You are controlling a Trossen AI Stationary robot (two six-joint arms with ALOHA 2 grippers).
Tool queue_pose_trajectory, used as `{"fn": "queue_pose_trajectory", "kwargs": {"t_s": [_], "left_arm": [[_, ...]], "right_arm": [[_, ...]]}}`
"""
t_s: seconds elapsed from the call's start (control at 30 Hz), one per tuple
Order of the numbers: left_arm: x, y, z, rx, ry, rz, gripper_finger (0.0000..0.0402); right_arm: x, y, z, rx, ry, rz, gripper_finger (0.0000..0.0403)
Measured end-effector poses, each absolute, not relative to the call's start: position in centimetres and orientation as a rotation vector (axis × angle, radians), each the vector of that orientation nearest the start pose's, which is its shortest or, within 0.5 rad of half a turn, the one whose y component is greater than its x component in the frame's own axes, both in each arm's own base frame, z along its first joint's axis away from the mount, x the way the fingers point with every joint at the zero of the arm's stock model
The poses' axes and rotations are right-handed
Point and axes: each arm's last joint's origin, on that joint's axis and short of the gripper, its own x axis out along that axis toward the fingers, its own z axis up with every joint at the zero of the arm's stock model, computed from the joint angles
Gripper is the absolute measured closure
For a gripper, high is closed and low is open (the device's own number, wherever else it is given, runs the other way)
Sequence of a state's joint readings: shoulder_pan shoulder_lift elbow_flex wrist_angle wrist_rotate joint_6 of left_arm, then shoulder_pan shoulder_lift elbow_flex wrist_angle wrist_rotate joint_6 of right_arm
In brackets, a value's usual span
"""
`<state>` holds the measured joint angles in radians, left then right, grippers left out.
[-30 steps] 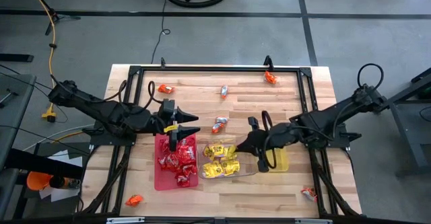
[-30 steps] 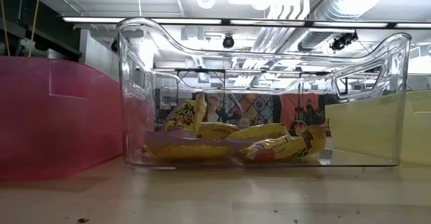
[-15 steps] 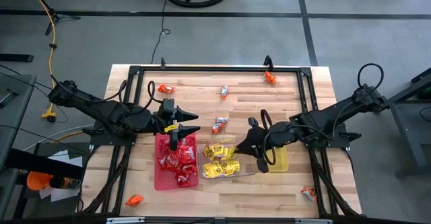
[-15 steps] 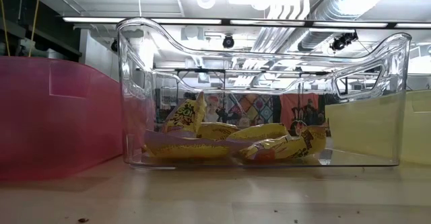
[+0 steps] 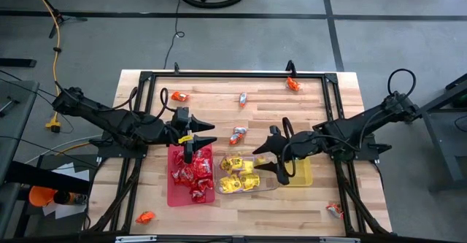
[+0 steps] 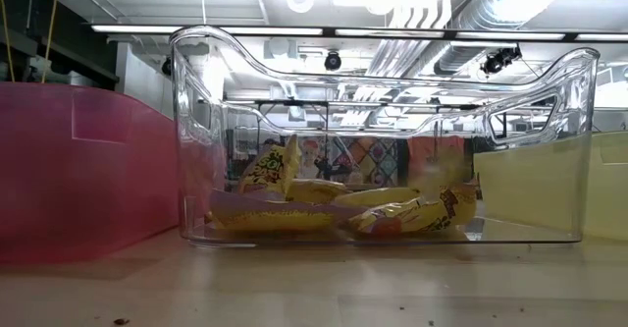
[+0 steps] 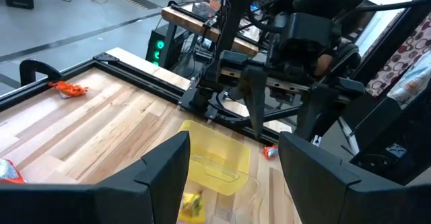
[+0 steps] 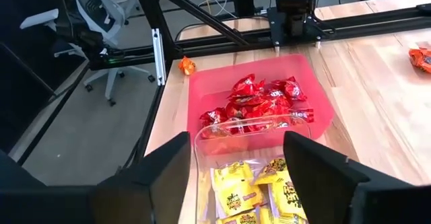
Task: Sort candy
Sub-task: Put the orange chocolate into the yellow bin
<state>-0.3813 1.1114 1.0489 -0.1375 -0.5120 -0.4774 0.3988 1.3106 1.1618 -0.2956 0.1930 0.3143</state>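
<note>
- Since a second ago: right hand spread from clenched to released over the clear tray; yellow packets in that tray slightly resettled in the low view.
- No readable writing on the wrappers; dark printed marks on the yellow candy, too small to make out.
- Pale wooden table with a black frame around its edge, on a grey concrete floor; room behind with ceiling ducts, lights and an office chair.
- Red candy piled in the red tray; yellow candy in the clear tray; yellow tray just beside it.
- Loose orange candy scattered on the table near the far edge and the near corners.
- Left hand released, holding nothing, poised at the far end of the red tray.
- Both arms stretched inward from the table's sides.
</note>
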Motion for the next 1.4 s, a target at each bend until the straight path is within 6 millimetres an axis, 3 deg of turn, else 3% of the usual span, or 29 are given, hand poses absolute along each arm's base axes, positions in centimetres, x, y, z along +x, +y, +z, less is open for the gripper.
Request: {"fn": "queue_pose_trajectory", "kwargs": {"t_s": [0.43,0.8,0.97,1.17,1.3,1.4], "left_arm": [[23.0,-7.7,36.6,-0.388,0.145,0.172,0.0186],[23.0,-7.7,36.6,-0.361,0.148,0.170,0.0186],[22.6,-7.5,36.8,-0.341,0.155,0.164,0.0186],[20.0,-6.4,37.9,-0.332,0.152,0.179,0.0186],[18.3,-5.6,38.4,-0.319,0.139,0.225,0.0186],[17.6,-5.3,38.7,-0.308,0.129,0.251,0.0186]], "right_arm": [[27.2,10.6,34.4,0.159,0.410,0.121,0.0157],[27.9,8.4,34.4,0.328,0.395,-0.031,0.0157],[28.4,6.2,34.3,0.445,0.375,-0.150,0.0157],[29.4,2.7,33.8,0.618,0.351,-0.294,0.0157],[31.6,0.0,31.7,0.679,0.420,-0.368,0.0157],[33.6,-2.2,29.0,0.726,0.502,-0.466,0.0158]]}}
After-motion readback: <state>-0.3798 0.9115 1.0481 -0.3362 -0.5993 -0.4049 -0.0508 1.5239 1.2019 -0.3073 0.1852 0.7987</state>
